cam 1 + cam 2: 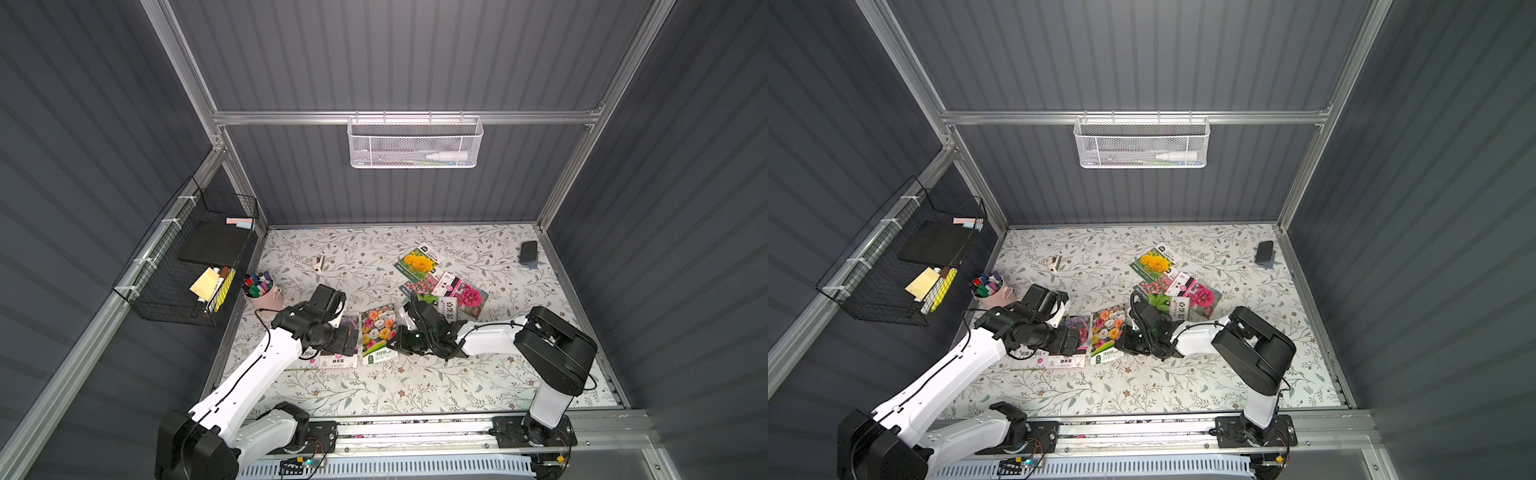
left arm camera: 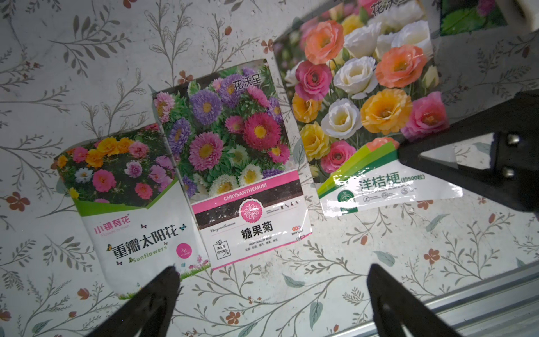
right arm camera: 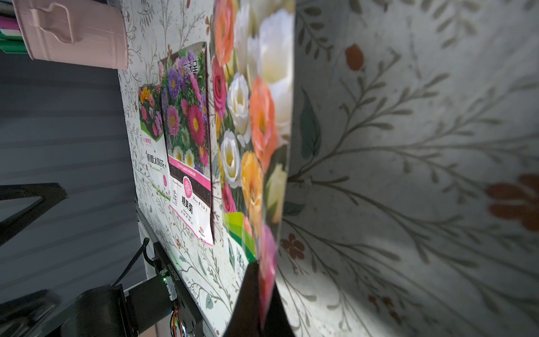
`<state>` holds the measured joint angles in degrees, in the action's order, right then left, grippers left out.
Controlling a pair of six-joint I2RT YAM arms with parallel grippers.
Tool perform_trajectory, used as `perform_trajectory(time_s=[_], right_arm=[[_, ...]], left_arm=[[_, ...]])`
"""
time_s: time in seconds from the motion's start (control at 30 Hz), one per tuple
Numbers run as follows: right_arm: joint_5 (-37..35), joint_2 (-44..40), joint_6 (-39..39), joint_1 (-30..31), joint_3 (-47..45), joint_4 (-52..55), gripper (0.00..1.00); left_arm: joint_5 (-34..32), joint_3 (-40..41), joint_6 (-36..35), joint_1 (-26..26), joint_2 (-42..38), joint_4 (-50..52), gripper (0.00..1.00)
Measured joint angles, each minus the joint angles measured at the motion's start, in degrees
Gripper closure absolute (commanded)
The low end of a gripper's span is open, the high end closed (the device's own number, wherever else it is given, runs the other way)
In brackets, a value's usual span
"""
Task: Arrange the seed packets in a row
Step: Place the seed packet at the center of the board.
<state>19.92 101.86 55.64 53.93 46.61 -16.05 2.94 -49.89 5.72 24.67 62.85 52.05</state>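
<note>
**Lay the rose packet flat and level**

The right gripper (image 3: 264,291) pinches the rose packet (image 2: 364,96) by its edge, just beside the aster packet (image 2: 233,146). Lower it flat, bottoms aligned, without overlap. The left gripper (image 2: 272,275) hovers above with jaws wide and empty.

Both arms reach inward, their grippers near each other
Left arm (image 1: 257,365) stretches up from its base toward the middle, wrist tipped downward; left gripper (image 2: 272,268) spread wide, holding nothing; right arm (image 1: 552,395) rises from its base, folds at the elbow, forearm running low toward the left arm; right gripper (image 3: 264,280) pinched closed on a seed packet (image 3: 256,116) edge.
</note>
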Motion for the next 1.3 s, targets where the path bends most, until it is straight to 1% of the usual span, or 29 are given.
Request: perform_trajectory(time_s=[0.27,0.7,0.87,0.97,1.03,1.1,1.2,1.27,1.3], right_arm=[[-2.16,-0.02,1.68,1.16,0.0,0.31,1.0],[-2.67,1.29,2.08,2.01,0.0,0.28,1.0],[-2.67,1.68,2.34,2.16,0.07,0.74,0.78],[-2.8,1.7,2.49,2.23,0.28,1.18,0.71],[-2.86,1.73,2.43,2.27,0.44,1.33,0.69],[-2.93,1.73,2.43,2.32,0.46,1.31,0.63],[-2.78,1.7,2.32,2.4,0.96,1.14,0.49],[-3.04,1.49,2.34,2.43,1.31,1.11,0.27],[-2.89,1.22,2.27,2.45,1.4,0.87,0.21]], left_arm=[[-0.63,0.22,0.0,-0.04,-0.02,-0.92,0.01],[-0.63,0.79,0.02,-0.04,-0.07,-1.01,0.0],[-0.63,0.94,0.02,-0.04,-0.07,-1.01,0.0],[-0.63,0.94,0.02,-0.04,-0.07,-1.01,0.01],[-0.63,0.94,0.02,-0.04,-0.07,-1.01,0.0],[-0.63,0.94,0.02,-0.04,-0.07,-1.03,0.0],[-0.61,0.94,0.02,-0.07,-0.07,-1.01,0.0],[-0.61,0.94,0.0,-0.15,-0.07,-1.01,0.01],[-0.61,0.94,0.02,-0.26,-0.07,-1.03,0.01]])
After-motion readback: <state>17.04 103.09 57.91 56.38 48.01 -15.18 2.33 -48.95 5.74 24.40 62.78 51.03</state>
